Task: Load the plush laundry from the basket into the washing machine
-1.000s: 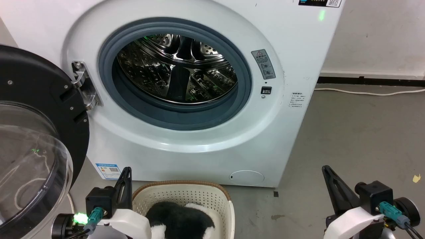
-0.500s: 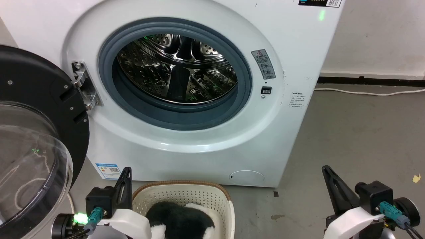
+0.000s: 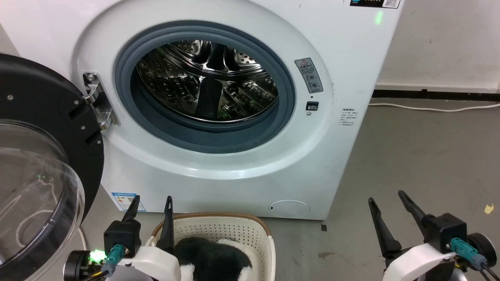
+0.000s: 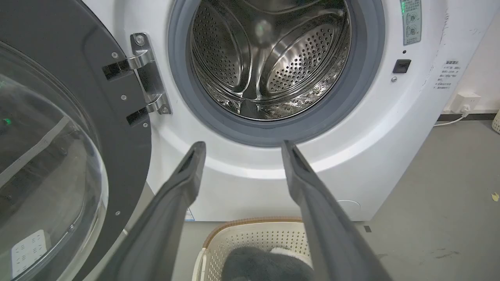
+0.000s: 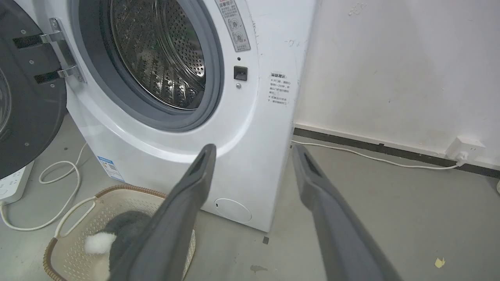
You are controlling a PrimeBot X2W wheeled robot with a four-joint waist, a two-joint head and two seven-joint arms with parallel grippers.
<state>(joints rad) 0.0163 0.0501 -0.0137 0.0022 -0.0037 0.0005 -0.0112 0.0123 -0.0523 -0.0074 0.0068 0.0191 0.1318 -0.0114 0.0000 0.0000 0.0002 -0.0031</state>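
Note:
The white washing machine (image 3: 218,168) stands ahead with its black-framed round door (image 3: 39,117) swung open to the left and nothing showing in the steel drum (image 3: 207,86). On the floor in front sits the cream basket (image 3: 222,230) holding the black and white plush laundry (image 3: 213,259). My left gripper (image 3: 152,198) hovers open at the basket's left rim, fingers pointing up at the washer, nothing between them. My right gripper (image 3: 385,196) is open over bare floor to the right. In the left wrist view the open left gripper (image 4: 242,143) frames the basket (image 4: 250,238) and plush (image 4: 261,265).
The open door (image 4: 58,156) fills the space on the left. A white cable (image 5: 58,183) and power strip (image 5: 11,183) lie on the floor beside the washer. Another cord runs along the baseboard to a wall socket (image 5: 465,150). Grey floor (image 3: 422,156) stretches right.
Both grippers have gone from shut to open, their fingers now spread apart. The plush and basket have not moved.

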